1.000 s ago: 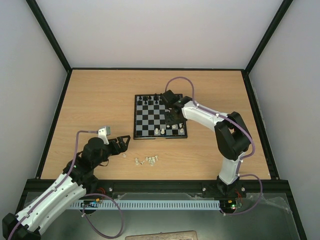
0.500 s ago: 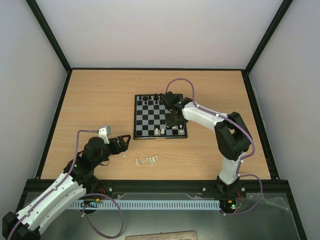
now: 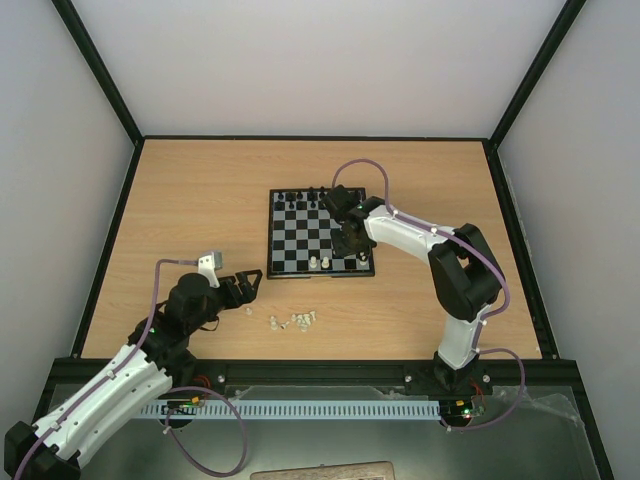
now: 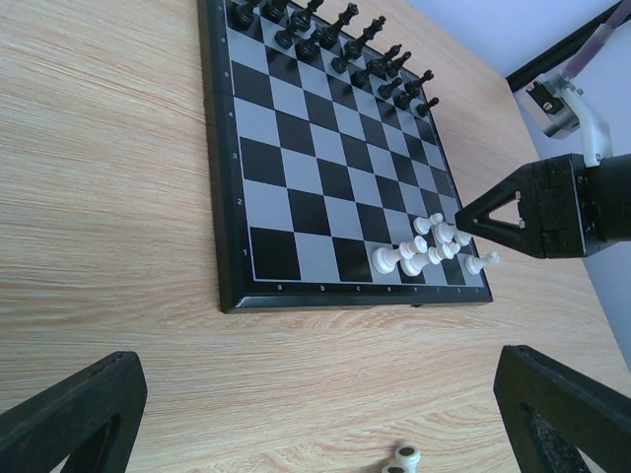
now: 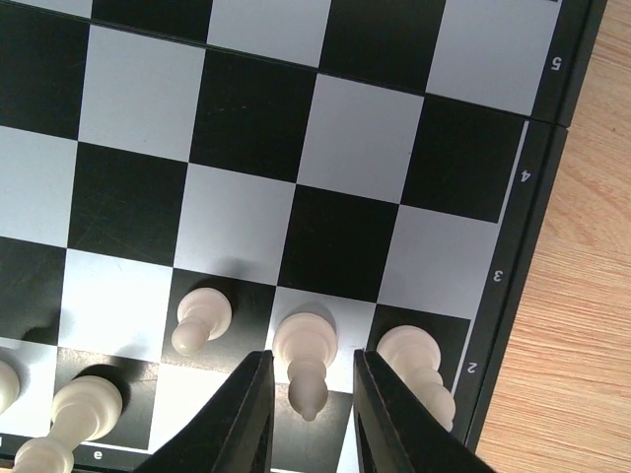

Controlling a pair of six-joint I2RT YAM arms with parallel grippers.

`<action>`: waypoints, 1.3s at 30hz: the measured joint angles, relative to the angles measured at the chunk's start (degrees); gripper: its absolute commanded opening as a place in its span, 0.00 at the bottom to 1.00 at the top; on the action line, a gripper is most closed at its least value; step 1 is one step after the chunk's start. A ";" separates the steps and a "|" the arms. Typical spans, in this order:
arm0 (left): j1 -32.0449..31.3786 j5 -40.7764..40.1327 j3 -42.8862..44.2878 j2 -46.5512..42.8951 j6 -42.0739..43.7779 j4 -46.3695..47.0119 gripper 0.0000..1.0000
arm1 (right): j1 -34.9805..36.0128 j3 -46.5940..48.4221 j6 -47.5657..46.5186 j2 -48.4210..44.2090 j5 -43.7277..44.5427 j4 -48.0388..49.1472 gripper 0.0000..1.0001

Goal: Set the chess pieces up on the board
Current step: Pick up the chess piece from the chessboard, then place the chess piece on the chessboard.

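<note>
The board (image 3: 271, 232) lies mid-table, with black pieces along its far row. Several white chess pieces (image 3: 320, 263) stand at its near right corner, also seen in the left wrist view (image 4: 424, 251). My right gripper (image 3: 345, 240) hangs over that corner. In the right wrist view it (image 5: 308, 414) is open, and its fingers (image 5: 246, 414) straddle an upright white pawn (image 5: 306, 355) with a gap on each side. More white pieces (image 3: 295, 320) lie loose on the table near the board. My left gripper (image 3: 240, 283) is open and empty, low over the table left of them.
Black pieces (image 4: 335, 39) fill the board's far row. Two white pawns (image 5: 202, 320) (image 5: 419, 370) stand close on either side of the right fingers. A loose white piece (image 4: 402, 456) lies just ahead of the left gripper (image 4: 320, 370). Black frame rails edge the table.
My right gripper has shifted slightly over the board's near right corner. The left arm has not moved.
</note>
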 measured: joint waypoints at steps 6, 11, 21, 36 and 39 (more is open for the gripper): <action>0.00 0.04 0.00 0.00 -0.02 0.07 0.99 | 0.00 -0.35 0.02 0.00 -0.50 0.00 0.10; 0.00 0.22 0.00 0.00 -0.02 0.13 0.99 | 0.02 -0.90 -0.20 -0.31 -1.14 0.37 0.04; 0.00 0.22 -0.02 -0.09 -0.07 0.13 0.99 | 3.67 -4.22 0.46 -4.31 -1.88 0.00 0.04; 0.00 0.24 -0.44 -0.83 -0.13 0.26 1.00 | 6.49 -4.52 1.31 -4.44 -2.08 -0.02 0.08; 0.00 0.22 -0.46 -1.03 -0.13 0.26 0.99 | 6.49 -4.50 1.33 -3.85 -1.66 -0.02 0.13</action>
